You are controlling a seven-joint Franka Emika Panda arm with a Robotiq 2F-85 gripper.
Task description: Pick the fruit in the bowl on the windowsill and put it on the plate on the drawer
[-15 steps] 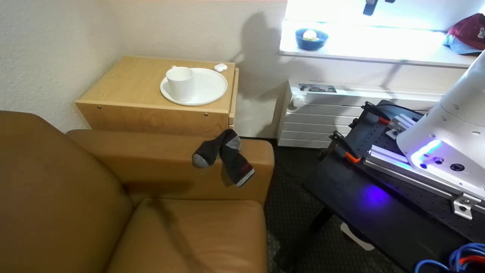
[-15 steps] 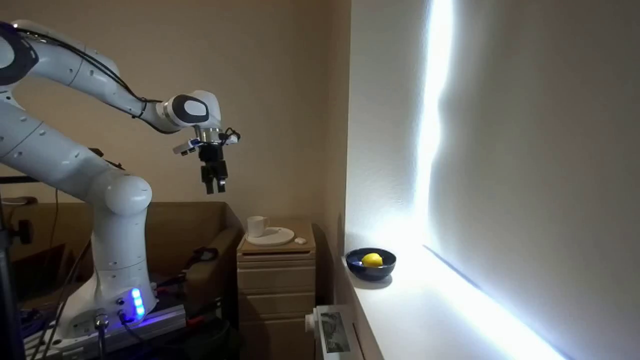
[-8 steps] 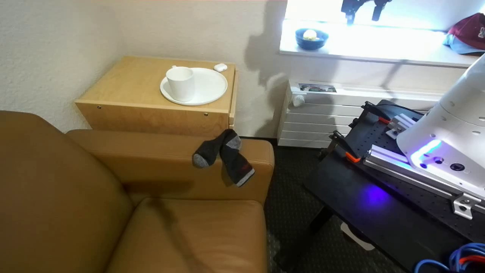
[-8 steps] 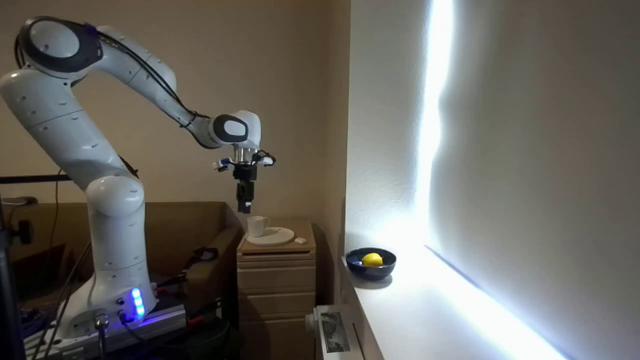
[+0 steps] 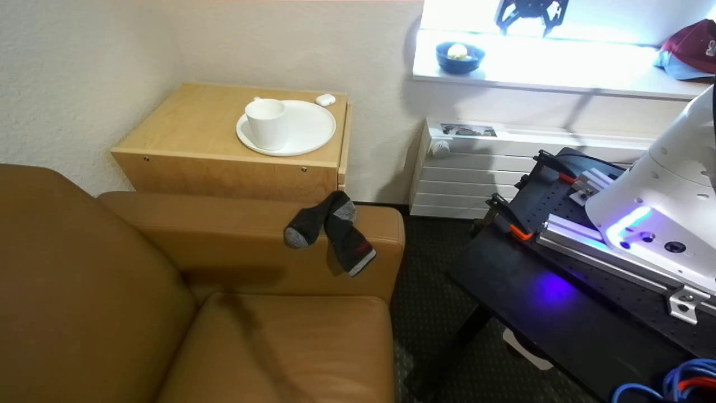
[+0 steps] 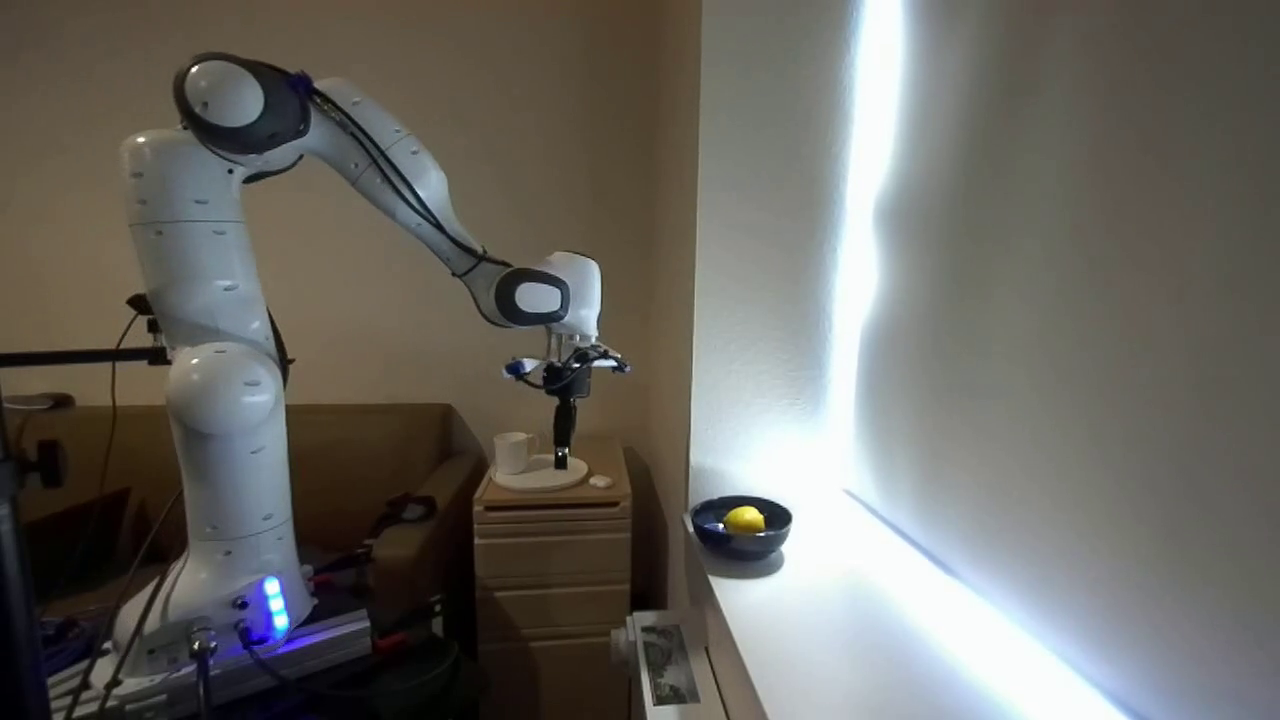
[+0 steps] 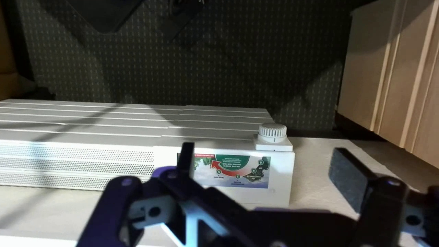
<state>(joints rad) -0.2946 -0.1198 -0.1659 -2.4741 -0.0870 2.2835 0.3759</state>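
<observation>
The yellow fruit [image 5: 457, 52] lies in the blue bowl [image 5: 458, 67] on the white windowsill [image 5: 559, 70]. In an exterior view the fruit [image 6: 744, 520], bowl [image 6: 740, 546] and windowsill [image 6: 840, 630] show again. The white plate [image 5: 313, 131] is on the tan wooden drawer [image 5: 190, 123]. My gripper [image 5: 526, 32] is open and empty, high up and right of the bowl in that view. In an exterior view the gripper [image 6: 561, 462] is seen edge-on, left of and above the bowl. In the wrist view the jaws [image 7: 264, 166] are wide apart; fruit, bowl and plate are out of view there.
A white cup [image 5: 267, 123] stands on the plate. A small white case [image 5: 325, 99] lies behind it. A cap [image 5: 691, 50] sits farther along the windowsill. A radiator [image 7: 85, 164] shows below the jaws. Socks [image 5: 335, 229] lie on the brown sofa's arm [image 5: 251, 224].
The gripper has come down and moved toward the windowsill side, nearer the bowl. It has turned about its upright axis. Fruit, bowl and plate have not moved.
</observation>
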